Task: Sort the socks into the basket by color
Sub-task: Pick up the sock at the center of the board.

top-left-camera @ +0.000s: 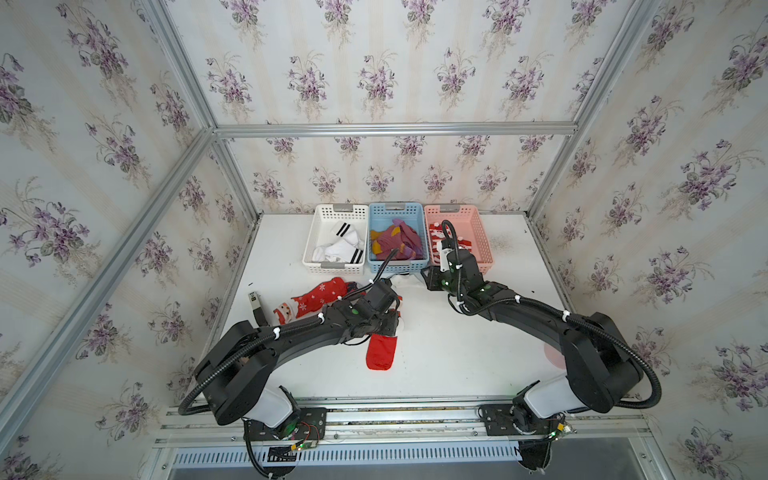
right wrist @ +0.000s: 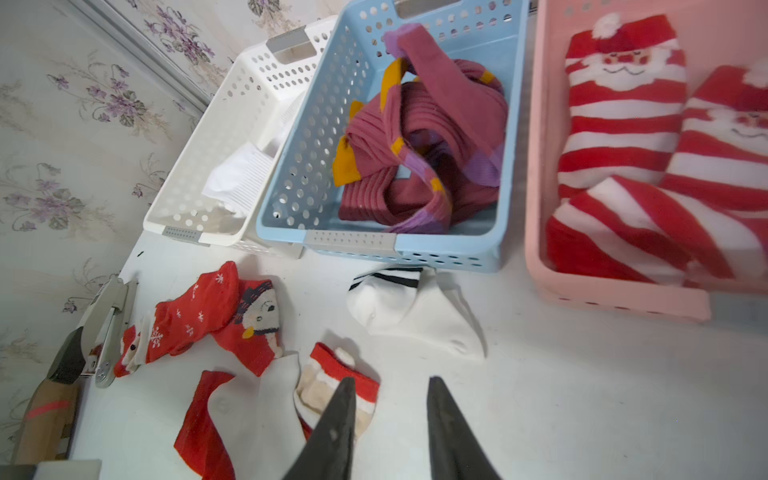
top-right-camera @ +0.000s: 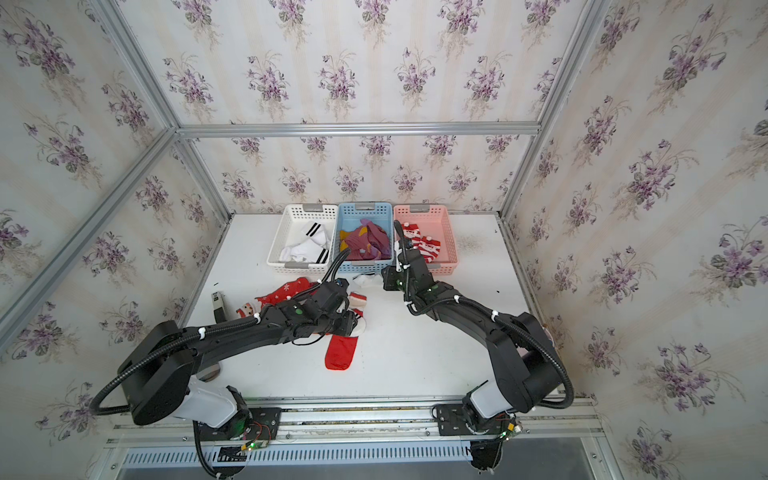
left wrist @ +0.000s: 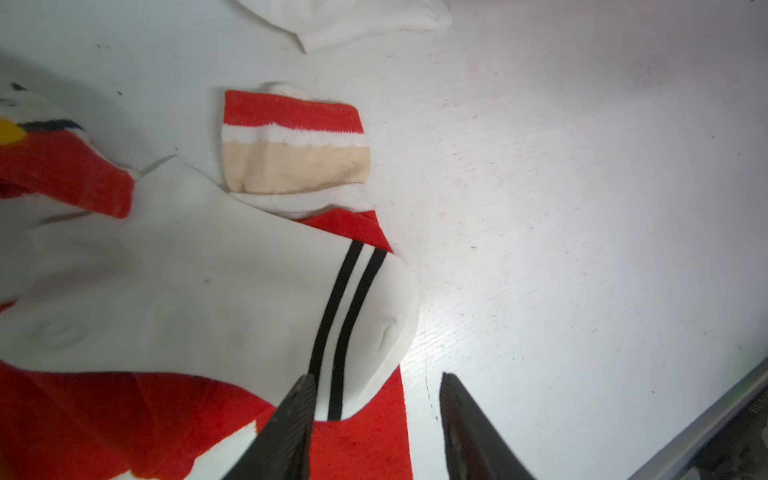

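Note:
In the left wrist view my left gripper (left wrist: 376, 399) stands open astride the cuff of a white sock with two black stripes (left wrist: 208, 291). One finger is over the cuff and the other over bare table. That sock lies on a red sock (left wrist: 365, 440), beside a red, white and beige Santa sock (left wrist: 295, 141). My right gripper (right wrist: 390, 386) is open and empty above the table, in front of the blue basket (right wrist: 349, 243). Another white striped sock (right wrist: 415, 311) lies by that basket. Red snowflake socks (top-left-camera: 320, 295) lie further left.
The white basket (top-left-camera: 309, 245) holds white socks, the blue basket (top-left-camera: 424, 245) maroon ones and the pink basket (top-left-camera: 482, 241) red-white striped Santa socks. A metal stapler-like tool (top-left-camera: 257, 305) lies at the table's left edge. Papered walls enclose the table.

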Controlling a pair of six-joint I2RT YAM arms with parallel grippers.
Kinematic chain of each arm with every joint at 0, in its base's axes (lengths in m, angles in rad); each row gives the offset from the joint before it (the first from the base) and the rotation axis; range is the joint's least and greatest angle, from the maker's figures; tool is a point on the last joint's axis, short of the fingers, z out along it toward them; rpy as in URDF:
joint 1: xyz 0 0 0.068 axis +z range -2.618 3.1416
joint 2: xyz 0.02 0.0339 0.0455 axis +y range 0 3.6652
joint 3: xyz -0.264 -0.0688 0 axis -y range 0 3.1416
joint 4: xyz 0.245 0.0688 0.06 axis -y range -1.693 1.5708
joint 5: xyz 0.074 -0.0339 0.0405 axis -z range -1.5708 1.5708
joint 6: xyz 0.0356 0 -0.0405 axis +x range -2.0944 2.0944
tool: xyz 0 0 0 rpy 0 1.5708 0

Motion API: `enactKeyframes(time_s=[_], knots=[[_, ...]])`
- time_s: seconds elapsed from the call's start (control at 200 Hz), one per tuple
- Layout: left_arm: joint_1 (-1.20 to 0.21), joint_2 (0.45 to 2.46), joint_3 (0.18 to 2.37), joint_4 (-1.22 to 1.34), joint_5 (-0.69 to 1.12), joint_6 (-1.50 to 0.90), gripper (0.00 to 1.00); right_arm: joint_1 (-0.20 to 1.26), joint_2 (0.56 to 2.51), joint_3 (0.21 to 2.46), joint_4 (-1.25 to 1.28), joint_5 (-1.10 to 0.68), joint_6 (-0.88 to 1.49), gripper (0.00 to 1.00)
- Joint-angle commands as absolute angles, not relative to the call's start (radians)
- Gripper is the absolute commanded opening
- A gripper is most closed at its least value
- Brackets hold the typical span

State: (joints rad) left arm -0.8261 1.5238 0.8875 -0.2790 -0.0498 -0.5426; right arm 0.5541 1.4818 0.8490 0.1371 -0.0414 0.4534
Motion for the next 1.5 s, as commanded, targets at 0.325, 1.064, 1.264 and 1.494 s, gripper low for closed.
enactKeyframes(time_s=[0.325,1.064,1.264,1.494], knots=[[-0.870,1.688,0.977,-0.344,-0.162,-0.550,0.40,0.502,1.414,0.794,0.153,-0.018,0.472,0.32],[-0.871,1.605,1.045,-0.421,-0.155,-0.512,0.16,0.499,1.407,0.778,0.163,-0.009,0.475,0.32],[-0.871,1.554,1.117,-0.498,-0.156,-0.488,0.13,0.499,1.404,0.767,0.170,-0.012,0.479,0.32],[-0.860,1.494,1.202,-0.557,-0.136,-0.442,0.10,0.499,1.387,0.753,0.176,-0.008,0.477,0.32]])
